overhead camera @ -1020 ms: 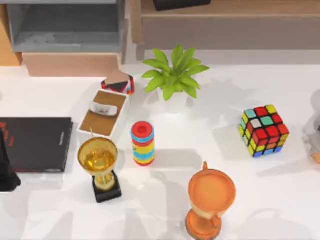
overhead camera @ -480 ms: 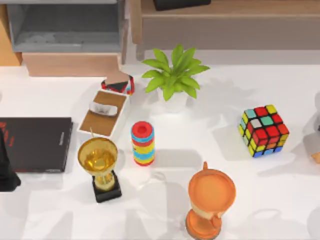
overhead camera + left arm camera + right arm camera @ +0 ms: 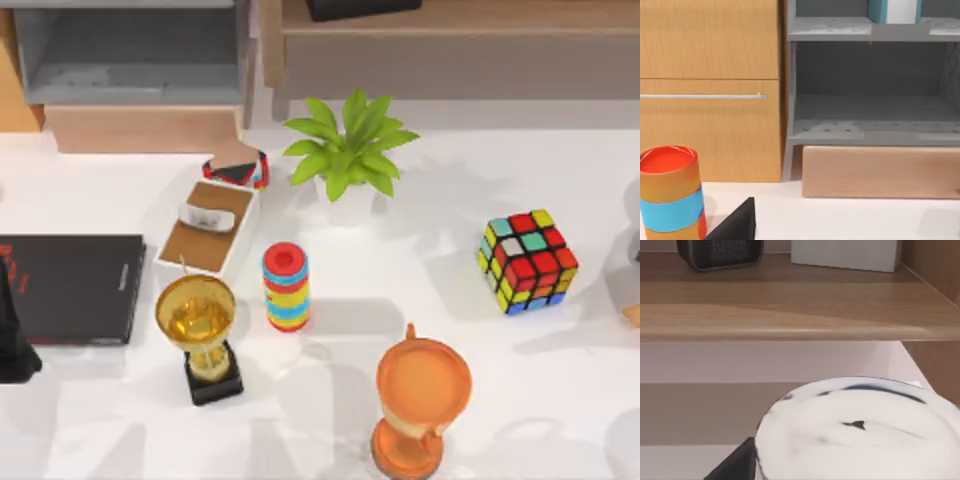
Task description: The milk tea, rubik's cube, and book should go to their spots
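Three task items at different stages. The rubik's cube [image 3: 527, 262] sits on the white table [image 3: 560, 400] towards its right side, untouched. The light-blue book [image 3: 893, 10] stands on the upper level of the grey shelf unit [image 3: 870, 132], probably already placed. The milk tea cup [image 3: 855, 430] appears as a white lid just under the right wrist camera, in front of the wooden shelf [image 3: 790, 315].

The right gripper [image 3: 737, 465] is beside the cup; whether it is apart, together or clamped on the cup cannot be told. The left arm [image 3: 10, 335] is parked at the table's left edge beside the black book with red marks [image 3: 70, 288], its tool state likewise unreadable.

Hazards: the cup is close to the shelf's front lip, so too low an approach would strike the edge and could tip it. A later reach for the cube could sweep the orange trophy [image 3: 422, 395] or the potted plant [image 3: 345, 160], both tall and likely to topple.

Open room: bare table lies around the cube on all sides and along the right and near edges. The left half is crowded by the gold trophy [image 3: 197, 325], striped ring stack [image 3: 286, 287] and brown-lined box [image 3: 210, 228]
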